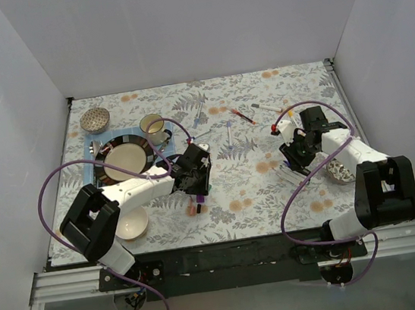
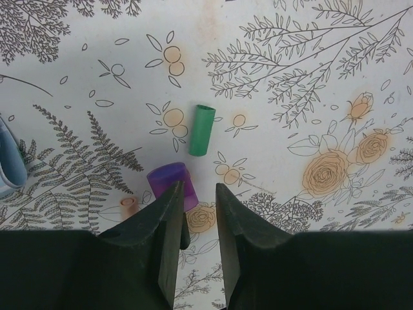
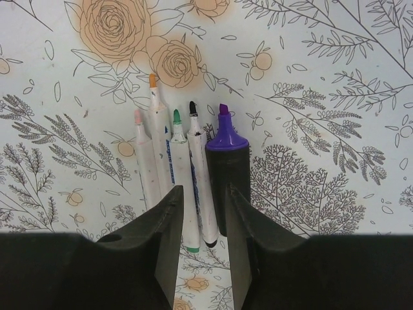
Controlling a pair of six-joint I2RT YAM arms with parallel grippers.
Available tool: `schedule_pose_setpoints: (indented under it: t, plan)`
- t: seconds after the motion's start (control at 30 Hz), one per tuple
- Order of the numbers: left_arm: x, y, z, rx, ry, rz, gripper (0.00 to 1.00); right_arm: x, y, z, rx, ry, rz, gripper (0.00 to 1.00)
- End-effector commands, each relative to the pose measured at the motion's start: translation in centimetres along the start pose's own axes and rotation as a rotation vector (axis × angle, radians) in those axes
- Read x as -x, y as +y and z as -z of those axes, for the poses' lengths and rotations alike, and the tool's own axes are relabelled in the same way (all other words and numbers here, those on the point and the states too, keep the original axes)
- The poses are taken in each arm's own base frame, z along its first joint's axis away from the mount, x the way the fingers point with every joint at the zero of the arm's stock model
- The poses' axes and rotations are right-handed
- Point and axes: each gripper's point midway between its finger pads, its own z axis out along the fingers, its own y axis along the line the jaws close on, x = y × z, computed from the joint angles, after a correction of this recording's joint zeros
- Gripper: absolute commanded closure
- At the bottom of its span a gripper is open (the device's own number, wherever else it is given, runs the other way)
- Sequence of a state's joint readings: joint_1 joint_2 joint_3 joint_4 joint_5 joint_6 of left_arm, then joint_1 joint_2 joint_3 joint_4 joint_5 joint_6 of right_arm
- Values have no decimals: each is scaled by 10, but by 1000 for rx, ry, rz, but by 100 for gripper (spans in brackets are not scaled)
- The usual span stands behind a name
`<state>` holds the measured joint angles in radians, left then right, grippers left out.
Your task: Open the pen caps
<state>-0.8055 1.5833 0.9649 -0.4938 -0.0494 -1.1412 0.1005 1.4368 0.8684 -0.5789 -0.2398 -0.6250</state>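
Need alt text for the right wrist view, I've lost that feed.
Five uncapped pens lie side by side on the floral tablecloth, tips pointing away: four thin ones tipped pink, orange, green and black, and a thick purple highlighter. The right gripper hangs open over their near ends, holding nothing.

The purple cap [image 2: 170,181] sits partly behind a finger [image 2: 161,232] of the left gripper [image 2: 199,189], a blue thing [image 2: 9,158] runs off the edge, and the pens [image 3: 169,161] disappear behind the fingers [image 3: 158,239] of the right gripper [image 3: 201,191].
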Motion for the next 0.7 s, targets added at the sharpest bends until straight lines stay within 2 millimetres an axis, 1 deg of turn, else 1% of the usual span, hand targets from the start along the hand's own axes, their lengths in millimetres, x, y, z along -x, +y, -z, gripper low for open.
schedule_pose_setpoints:
  t: [0.0,0.07,0.13,0.17,0.23,0.3,0.37,0.4,0.43,0.47,0.5,0.53,0.57,0.6,0.63,0.67]
  plan:
    - [13,-1,3,20,-34,-15,73,5,3,3,3,-33,14,61]
    - [17,-2,6,20,-51,-10,73,6,3,3,2,-35,15,61]
    - [22,-2,10,22,-73,-9,71,7,3,3,2,-40,15,60]
    - [27,-3,16,16,-96,-5,70,7,3,4,1,-41,14,60]
    - [35,-5,25,6,-134,-6,63,10,2,5,-3,-52,12,60]
    - [46,-9,40,-20,-189,-8,52,14,1,6,-8,-68,9,60]
    - [54,-12,52,-40,-232,-14,44,21,-2,12,-26,-101,8,59]
    - [61,-15,68,-63,-277,-23,41,27,-5,14,-38,-127,-3,58]
    - [64,-16,75,-76,-297,-29,34,32,-7,18,-50,-150,-3,58]
    - [67,-19,85,-99,-320,-41,32,38,-10,23,-61,-175,-9,56]
    - [72,-21,102,-124,-367,-67,24,42,-12,26,-68,-193,-18,55]
    - [76,-20,113,-130,-399,-76,12,48,-17,28,-85,-216,-16,54]
    - [77,-18,122,-130,-425,-84,3,56,-23,33,-100,-236,-16,51]
    - [75,-14,126,-122,-443,-88,2,60,-26,34,-108,-243,-17,50]
    - [78,-9,145,-123,-504,-112,2,64,-32,32,-113,-244,-30,47]
    - [79,0,150,-85,-536,-109,2,73,-45,38,-148,-256,-41,45]
